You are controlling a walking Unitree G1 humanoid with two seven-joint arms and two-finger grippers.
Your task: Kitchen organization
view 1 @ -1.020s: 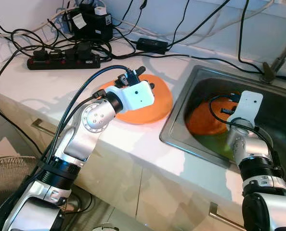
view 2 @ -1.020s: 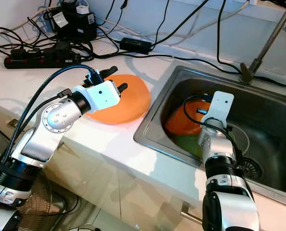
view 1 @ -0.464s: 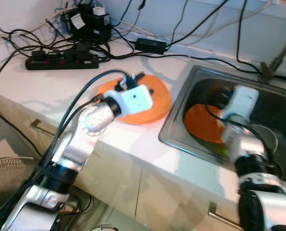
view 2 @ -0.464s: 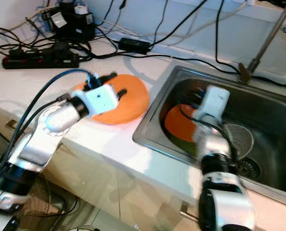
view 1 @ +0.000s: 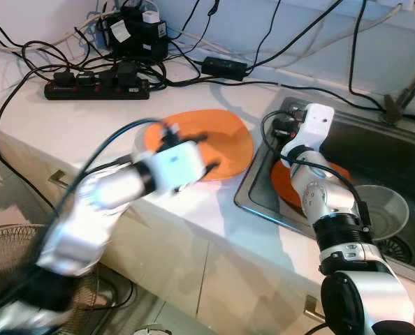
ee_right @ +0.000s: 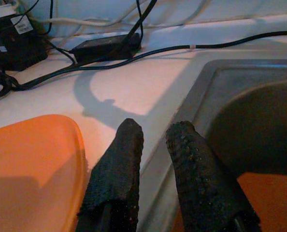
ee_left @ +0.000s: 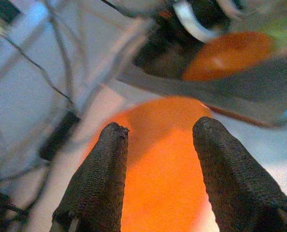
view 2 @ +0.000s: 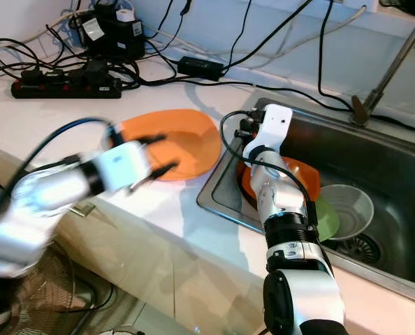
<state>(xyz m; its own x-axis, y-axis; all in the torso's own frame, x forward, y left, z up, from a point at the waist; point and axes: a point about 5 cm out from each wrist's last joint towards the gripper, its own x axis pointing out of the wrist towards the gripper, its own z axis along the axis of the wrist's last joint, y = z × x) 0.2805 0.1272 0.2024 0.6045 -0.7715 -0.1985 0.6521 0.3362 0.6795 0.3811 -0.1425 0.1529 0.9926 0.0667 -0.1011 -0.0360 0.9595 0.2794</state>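
Far left on the counter (view 2: 193, 209): power strip (view 1: 96, 89) and a tangle of cables, well apart from the work.

Left gripper (ee_left: 158, 140): blurred in the head views, so the arm is in motion. It hangs over the near edge of the orange plate (view 1: 221, 143) on the counter. In the left wrist view its fingers (ee_left: 97, 183) are spread wide, nothing between them, and the plate fills the gap just ahead. The plate lies flat, directly in front of and below this claw, its longer span running left to right along the counter toward the sink (view 2: 403, 150).

Right gripper (ee_right: 155, 140): raised over the sink's far-left corner, pointing back toward the wall and cables. Its fingers stand nearly together with a thin gap, holding nothing. The counter plate's right edge shows just beside the fingers in the right wrist view.

In the sink, left to right: a second orange plate (view 2: 302, 178), leaning at the left wall under the right arm; a green dish (view 2: 326, 218) partly beneath it; a grey bowl (view 2: 347, 206); drain beyond.

Judgement: the counter plate is nearer the left claw, which already faces it. The move turns on getting one finger under the near rim, since the plate sits flush on the counter. The sink plate falls to the right arm, lying below and behind its fingertips.
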